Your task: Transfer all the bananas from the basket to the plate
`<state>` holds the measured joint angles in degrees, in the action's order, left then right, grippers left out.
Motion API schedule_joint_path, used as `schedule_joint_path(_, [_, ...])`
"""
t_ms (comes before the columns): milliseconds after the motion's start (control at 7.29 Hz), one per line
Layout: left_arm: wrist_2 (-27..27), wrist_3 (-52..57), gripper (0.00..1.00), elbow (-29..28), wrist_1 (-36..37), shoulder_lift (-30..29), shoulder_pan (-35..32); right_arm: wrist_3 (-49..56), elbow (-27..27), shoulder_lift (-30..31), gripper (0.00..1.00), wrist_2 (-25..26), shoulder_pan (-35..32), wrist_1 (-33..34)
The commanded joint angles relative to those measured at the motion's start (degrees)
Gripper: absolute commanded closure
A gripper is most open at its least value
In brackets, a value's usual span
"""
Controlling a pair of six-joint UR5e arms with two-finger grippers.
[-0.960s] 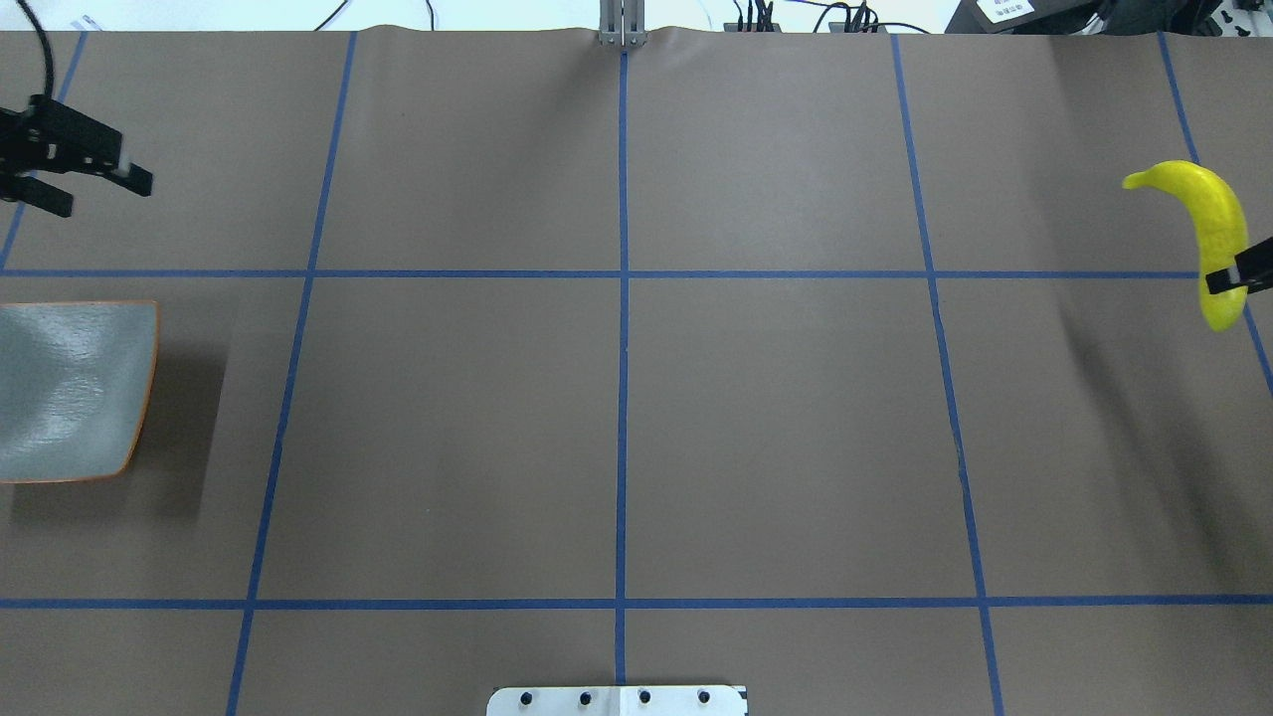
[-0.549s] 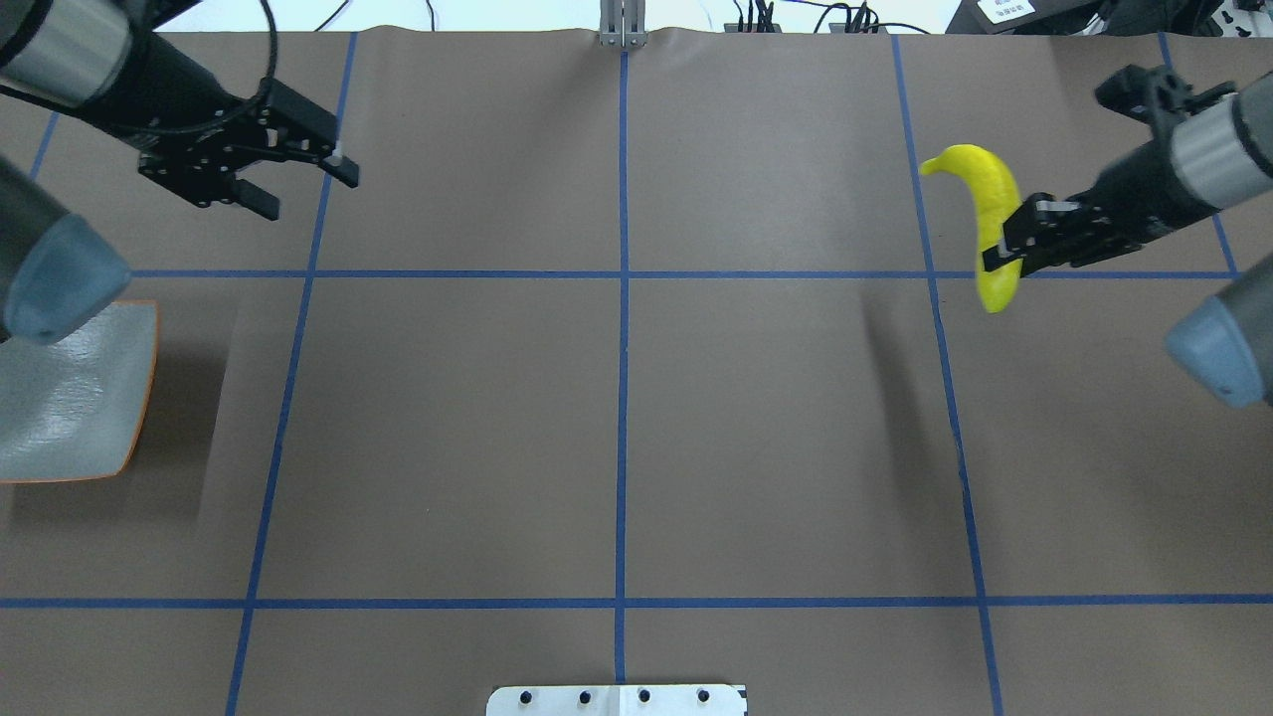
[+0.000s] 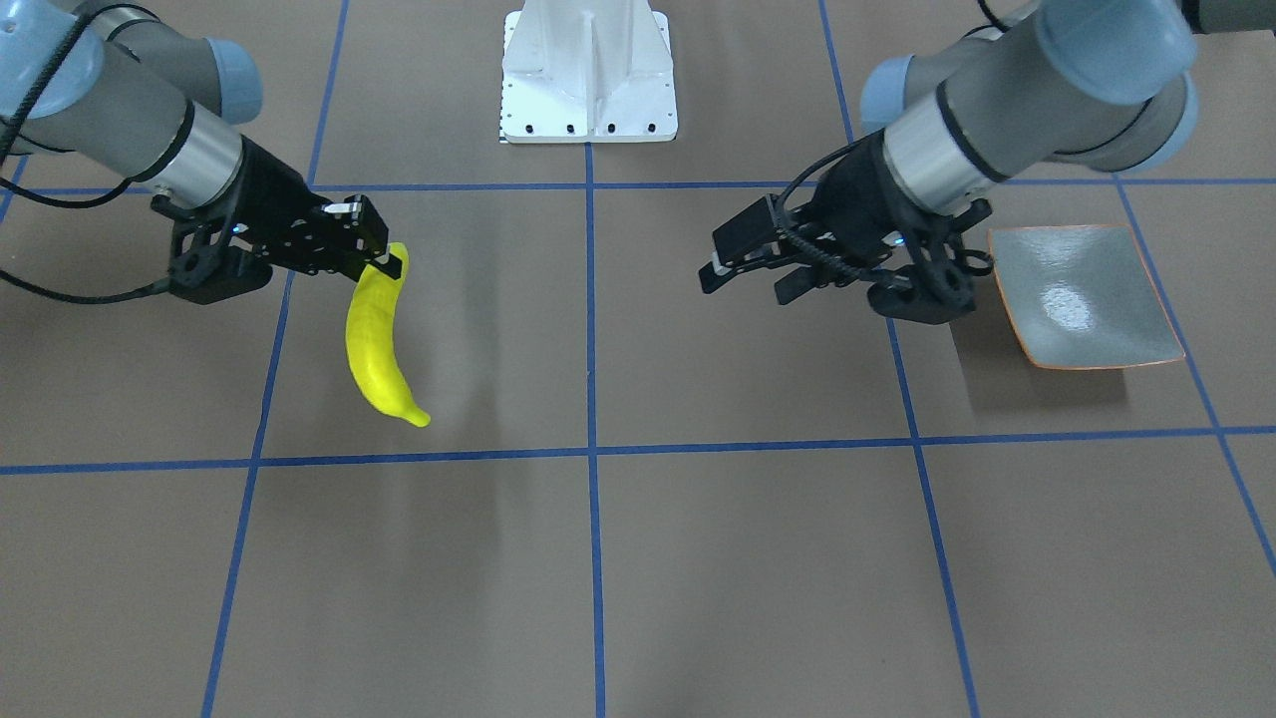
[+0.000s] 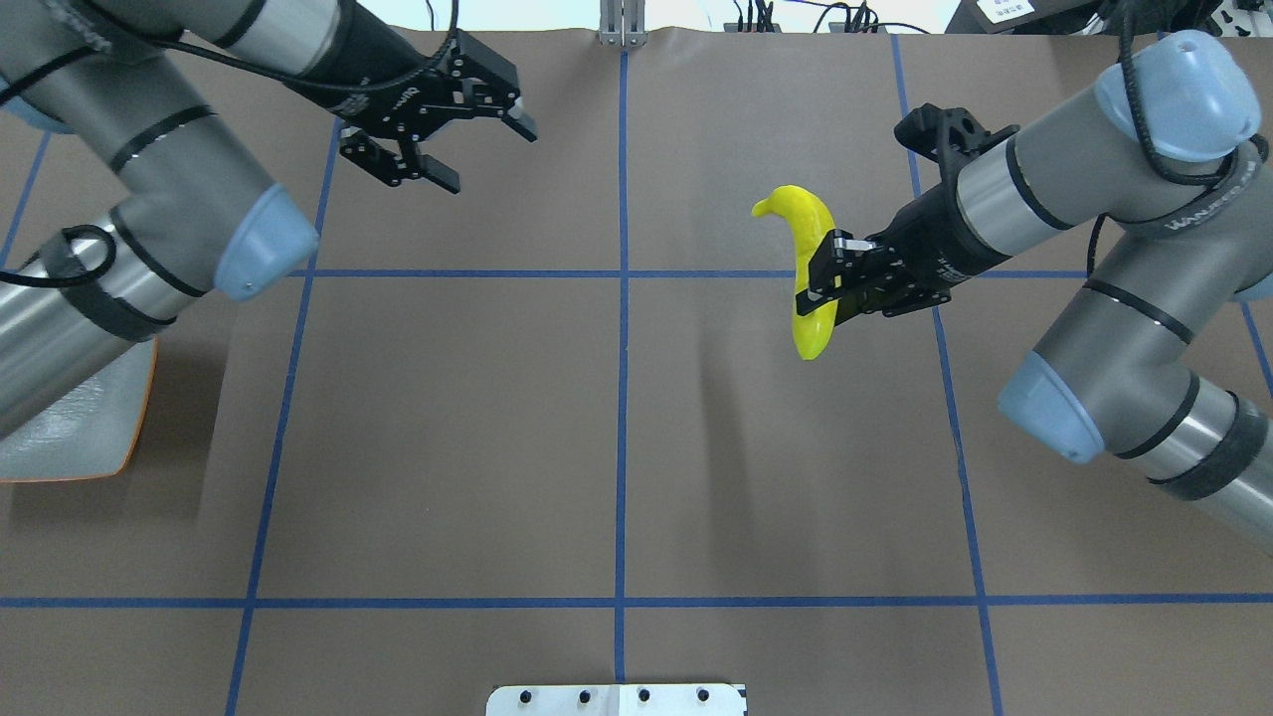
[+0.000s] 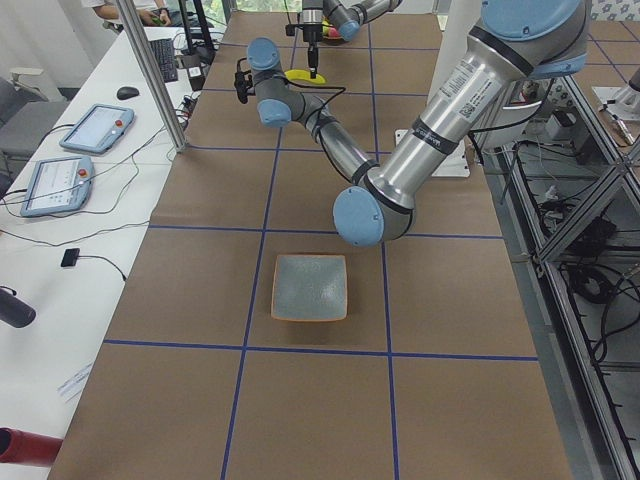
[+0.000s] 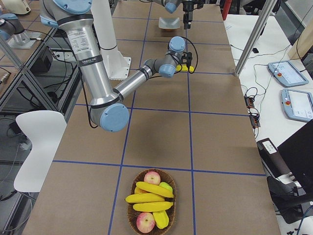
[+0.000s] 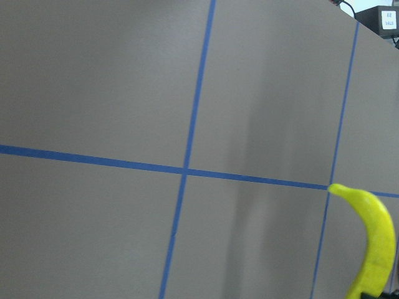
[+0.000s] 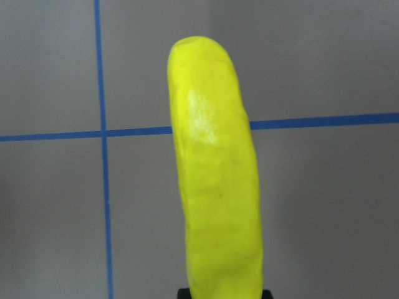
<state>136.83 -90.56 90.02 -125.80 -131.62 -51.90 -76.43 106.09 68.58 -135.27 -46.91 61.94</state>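
Overhead exterior, starting at the left edge: I see the plate (image 4: 94, 438) lying flat on the table (image 4: 617, 447), partly hidden behind my left arm (image 4: 149, 189). Further along, toward the far side, the left gripper (image 4: 494, 159) hangs above the table with its two fingers spread wide, holding nothing and touching nothing. Just past the centre tape line (image 4: 622, 398), a banana (image 4: 806, 239) is up in the air; its shadow falls well off to one side on the brown surface. Its stem end points away from the robot base and curls toward the left gripper. The right gripper (image 4: 818, 276) is clamped across the lower half of that banana, one finger pressed on each side. In the right wrist view the fruit sticks straight out from between the jaws. The two grippers are well apart. At the table's right end, which I get in full only in the exterior right view, the basket (image 6: 131, 215) holds the other bananas (image 6: 146, 198), lying among apples (image 6: 152, 177), far from the plate.
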Motion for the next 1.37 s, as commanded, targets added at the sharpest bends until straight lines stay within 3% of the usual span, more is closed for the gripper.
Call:
schedule_joint_path(0, [-8.04,-11.09,0.01,-3.35,-6.71,-4.59,5.65,-5.38,0.52,-3.36,1.00,1.86,3.04,-0.07])
schedule_joint_path(274, [-16.01,-18.57,0.01,-8.34,-21.16,-5.05,9.68,-6.09,0.35,-3.54,1.00,2.03,3.40,-1.98])
schedule_joint_path(549, [-17.38,-21.74,0.01,-8.46,-22.12,-5.31,11.03,-7.41,0.08,-3.54,1.00,3.51,3.84,-5.68])
schedule_joint_path(1235, [-20.19,-22.21,0.03,-8.54,-21.94,-5.93,14.98,-7.06,0.17,-4.16,1.00,5.45,4.80,-6.66])
